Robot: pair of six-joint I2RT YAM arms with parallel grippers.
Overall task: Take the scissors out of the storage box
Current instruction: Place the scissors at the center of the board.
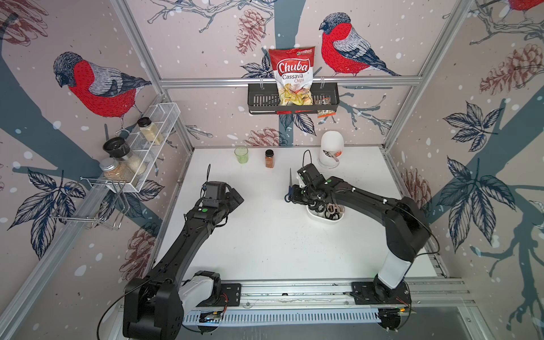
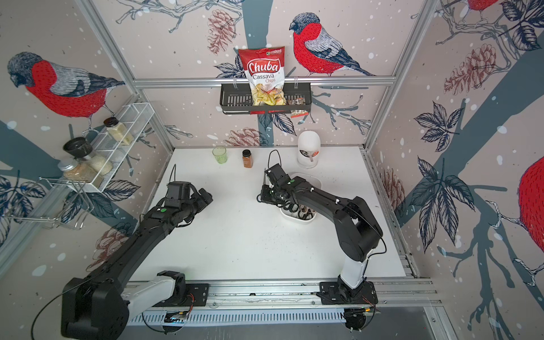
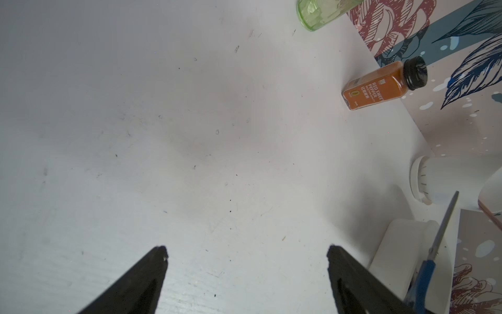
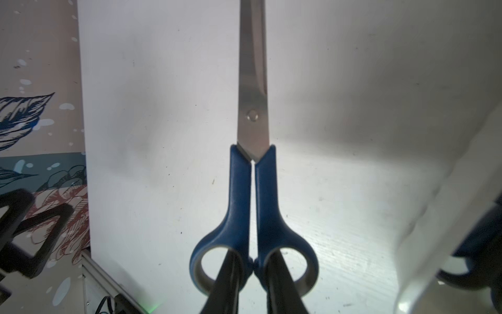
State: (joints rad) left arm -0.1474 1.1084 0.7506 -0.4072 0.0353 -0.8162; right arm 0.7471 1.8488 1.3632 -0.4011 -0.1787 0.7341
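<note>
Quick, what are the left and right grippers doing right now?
Left gripper: open, holding nothing.
Right gripper: shut on the blue-handled scissors, one finger through each handle loop.

**Arms and grippers: two black arms on the near rail**

- Left arm (image 1: 182,244): rises from its base at the near edge and reaches forward on the left side. The wrist is turned toward the centre.
- Left gripper (image 3: 247,251): jaws spread wide, with nothing between the fingers.
- Right arm (image 1: 368,200): white-sleeved lower link upright and elbow high. The forearm stretches forward and inward.
- Right gripper (image 4: 254,258): jaws close together, one fingertip (image 4: 231,261) in each ring of the blue-handled scissors (image 4: 252,108), pinching the inner handle bars. The blades point straight ahead of the wrist.
</note>
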